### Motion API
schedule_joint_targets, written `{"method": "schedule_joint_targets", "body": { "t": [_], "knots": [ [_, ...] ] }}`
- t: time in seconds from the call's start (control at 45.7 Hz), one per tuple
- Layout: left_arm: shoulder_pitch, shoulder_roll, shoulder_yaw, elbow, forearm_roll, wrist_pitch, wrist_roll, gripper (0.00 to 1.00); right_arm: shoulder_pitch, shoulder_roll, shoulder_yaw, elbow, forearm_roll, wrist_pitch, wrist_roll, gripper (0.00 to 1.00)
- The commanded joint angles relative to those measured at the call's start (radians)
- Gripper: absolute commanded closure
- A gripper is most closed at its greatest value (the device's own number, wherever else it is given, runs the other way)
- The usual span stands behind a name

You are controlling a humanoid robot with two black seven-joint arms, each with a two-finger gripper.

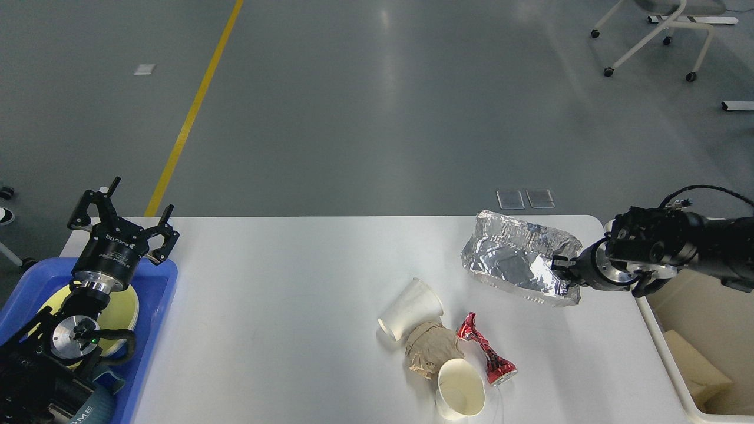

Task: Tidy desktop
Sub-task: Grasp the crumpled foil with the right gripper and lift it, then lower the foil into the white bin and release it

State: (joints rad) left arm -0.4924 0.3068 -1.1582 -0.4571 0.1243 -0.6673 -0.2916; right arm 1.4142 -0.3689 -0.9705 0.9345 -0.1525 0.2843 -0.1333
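Note:
The white desktop (283, 294) fills the lower middle of the head view. My right gripper (562, 275) is shut on the right edge of a crumpled silver foil bag (518, 256), which hangs lifted over the table's right part. Below it lie a tipped white paper cup (410, 307), a brown paper wad (429, 348), a crushed red can (486, 350) and a second white cup (460, 390) near the front edge. My left gripper (121, 209) stands open, fingers spread, above the table's far left corner, holding nothing.
A blue tray (156, 330) with a pale yellow plate (121, 309) sits at the left edge under my left arm. A cream bin (662, 347) stands beside the table's right end, with cream paper inside. An office chair (654, 35) is far back right.

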Motion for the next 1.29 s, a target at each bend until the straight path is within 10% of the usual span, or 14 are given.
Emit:
{"method": "schedule_joint_targets", "body": {
  "t": [0.0,0.59,0.984,1.268],
  "knots": [
    [0.0,0.0,0.0,0.0,0.0,0.0,0.0,0.04,0.143,-0.082,-0.011,0.091,-0.001,0.114,-0.002,1.0],
    [0.0,0.0,0.0,0.0,0.0,0.0,-0.001,0.04,0.884,-0.179,-0.372,0.687,0.002,0.171,-0.002,1.0],
    [0.0,0.0,0.0,0.0,0.0,0.0,0.0,0.04,0.842,-0.286,-0.419,0.61,-0.01,0.164,0.0,1.0],
    [0.0,0.0,0.0,0.0,0.0,0.0,0.0,0.04,0.482,-0.436,-0.383,0.236,0.001,0.161,0.0,1.0]
  ]
}}
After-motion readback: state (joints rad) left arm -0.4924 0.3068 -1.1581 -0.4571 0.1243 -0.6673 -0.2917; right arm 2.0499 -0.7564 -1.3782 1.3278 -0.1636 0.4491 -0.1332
